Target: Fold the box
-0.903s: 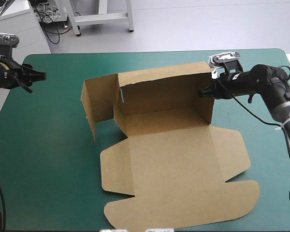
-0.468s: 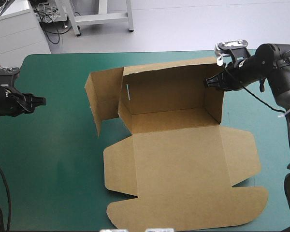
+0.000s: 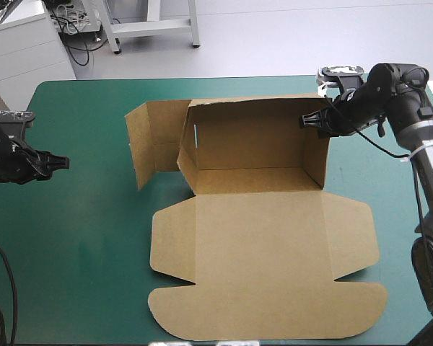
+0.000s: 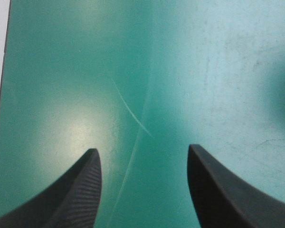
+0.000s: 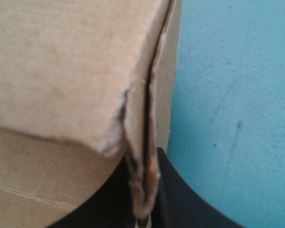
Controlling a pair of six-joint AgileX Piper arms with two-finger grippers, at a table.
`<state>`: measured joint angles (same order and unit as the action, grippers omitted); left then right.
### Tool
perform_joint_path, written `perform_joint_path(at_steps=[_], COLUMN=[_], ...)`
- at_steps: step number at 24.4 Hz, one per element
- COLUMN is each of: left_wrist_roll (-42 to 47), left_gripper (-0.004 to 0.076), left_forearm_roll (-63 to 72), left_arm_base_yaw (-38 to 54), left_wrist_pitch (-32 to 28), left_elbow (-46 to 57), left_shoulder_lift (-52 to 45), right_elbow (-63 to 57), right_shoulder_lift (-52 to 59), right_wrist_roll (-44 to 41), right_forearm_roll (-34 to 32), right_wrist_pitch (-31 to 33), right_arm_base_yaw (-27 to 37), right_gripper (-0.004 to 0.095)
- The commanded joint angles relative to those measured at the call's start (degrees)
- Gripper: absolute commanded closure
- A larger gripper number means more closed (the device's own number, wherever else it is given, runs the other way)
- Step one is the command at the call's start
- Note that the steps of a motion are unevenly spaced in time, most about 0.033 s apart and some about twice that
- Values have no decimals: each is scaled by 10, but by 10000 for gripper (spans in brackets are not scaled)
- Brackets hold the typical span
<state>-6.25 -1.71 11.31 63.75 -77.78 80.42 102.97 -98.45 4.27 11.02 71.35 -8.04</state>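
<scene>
Two tools: right tool (image 3: 309, 120) pinches the box (image 3: 260, 238) by its right wall, probably light, stiff board; left tool (image 4: 142, 152) gapes empty.

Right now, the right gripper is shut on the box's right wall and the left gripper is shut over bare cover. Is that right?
No: the left gripper is open, fingers apart over teal-green cover, as the left wrist view shows. The right gripper is shut on the box's right wall.

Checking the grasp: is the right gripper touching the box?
Touching. In the right wrist view the right gripper is shut on the box, its wall edge pinched.
</scene>
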Motion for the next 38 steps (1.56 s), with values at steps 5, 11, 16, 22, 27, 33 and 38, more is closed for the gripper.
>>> perform_joint_path(at_steps=[5, 11, 16, 22, 27, 33, 38], left_wrist_roll=[0, 0, 0, 0, 0, -31, -34], left_gripper=[335, 335, 335, 335, 335, 335, 335], left_forearm_roll=[12, 13, 13, 17, 17, 64, 67], left_arm_base_yaw=[0, 0, 0, 0, 0, 0, 0], left_wrist_pitch=[-16, -16, -15, -19, -20, -22, -31], left_elbow=[-14, -14, -14, -14, -14, -14, -14], left_shoulder_lift=[-19, -19, -19, -19, -19, -19, -19], right_elbow=[20, 27, 37, 53, 144, 157, 142], right_shoulder_lift=[-30, -69, -71, -71, -70, -20, 9], right_wrist_roll=[8, 33, 53, 62, 55, 18, -16], right_forearm_roll=[22, 0, -3, -7, -9, -73, -90], right_wrist_pitch=[1, -19, -109, -162, -54, 1, 1], right_arm_base_yaw=[-1, -1, -1, -1, -1, -22, -63], right_gripper=[927, 917, 638, 188, 189, 201, 207])
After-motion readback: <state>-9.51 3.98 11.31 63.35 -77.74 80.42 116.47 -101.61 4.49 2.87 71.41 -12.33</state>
